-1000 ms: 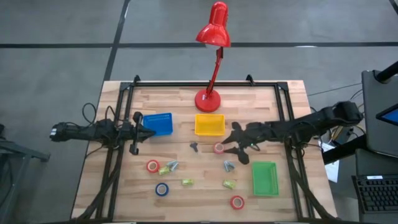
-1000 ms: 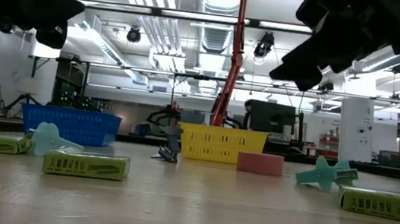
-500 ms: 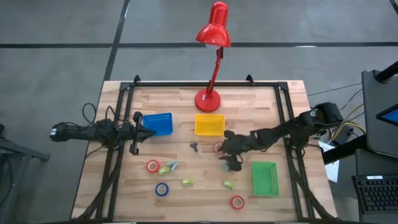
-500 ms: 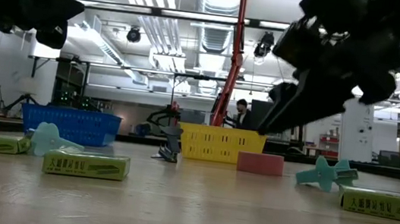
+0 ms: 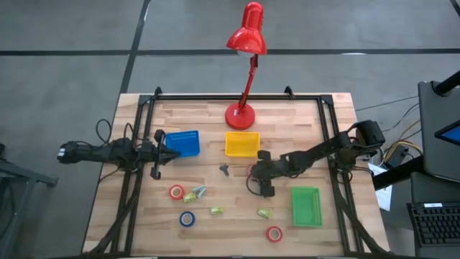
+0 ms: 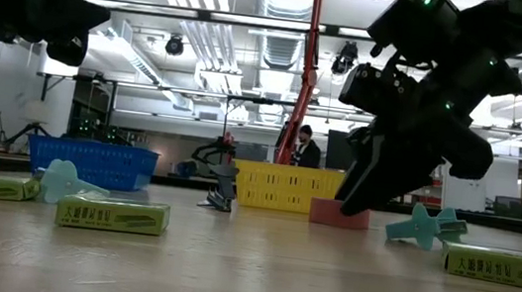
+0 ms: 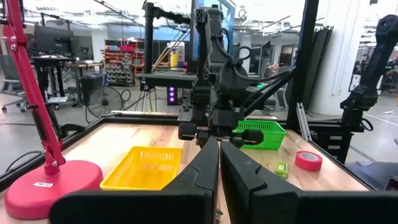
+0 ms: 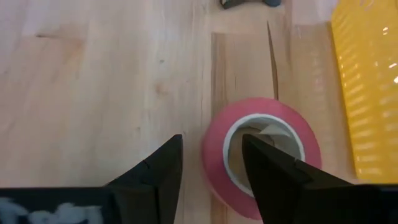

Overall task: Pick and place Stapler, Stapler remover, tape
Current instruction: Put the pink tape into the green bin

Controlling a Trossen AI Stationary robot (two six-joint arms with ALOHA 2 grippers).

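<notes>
Tape [image 8: 260, 155]: red ring, pale core, no legible label | on table beside yellow bin [image 8: 367, 87] | my right gripper [image 8: 208, 165] spread, straddling its near wall | left gripper [image 7: 219, 163] pressed together, idle.

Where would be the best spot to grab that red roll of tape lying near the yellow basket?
Probably across its wall, from straight above. The red tape roll lies flat on the table with its open centre facing up, so one finger can drop into the hole and the other outside the rim. The right gripper is lined up that way, open.
</notes>
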